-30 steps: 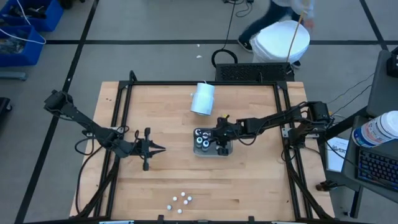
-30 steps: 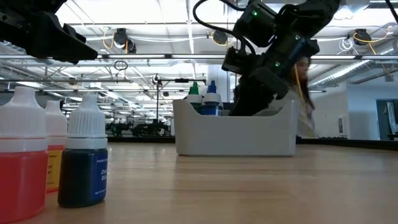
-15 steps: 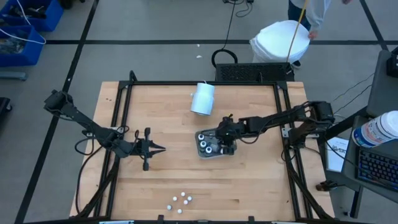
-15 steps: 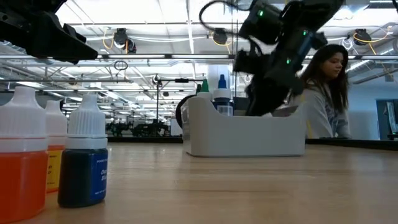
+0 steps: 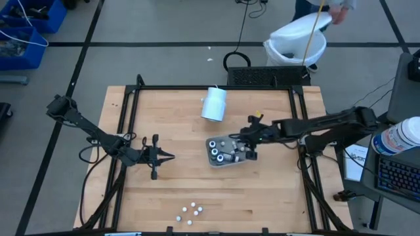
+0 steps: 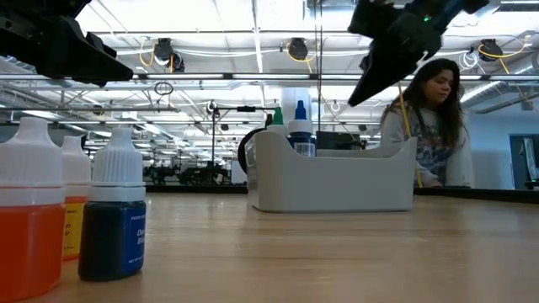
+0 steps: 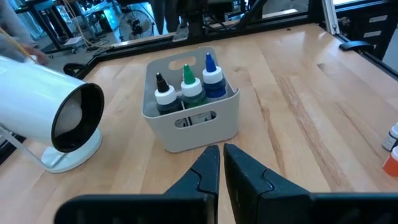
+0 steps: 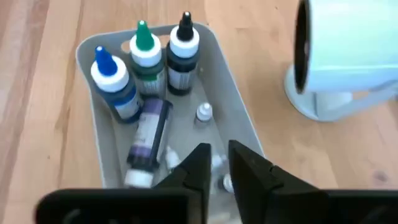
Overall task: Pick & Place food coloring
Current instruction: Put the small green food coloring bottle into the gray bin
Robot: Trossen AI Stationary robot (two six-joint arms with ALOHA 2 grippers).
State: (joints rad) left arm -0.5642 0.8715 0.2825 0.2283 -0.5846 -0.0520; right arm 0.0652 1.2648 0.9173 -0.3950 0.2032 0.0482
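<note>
Three capped plastic bottles (image 8: 144, 53) upright in smooth rectangular tray (image 8: 239, 118).

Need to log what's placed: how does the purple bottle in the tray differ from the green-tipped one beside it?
The purple bottle lies on its side on the tray floor; the green-tipped bottle stands upright against the wall. The purple bottle's cap points toward the right gripper; the green-tipped bottle's tip points up. The liquids differ: purple and green. Both are small, white-capped and inside the tray.
</note>
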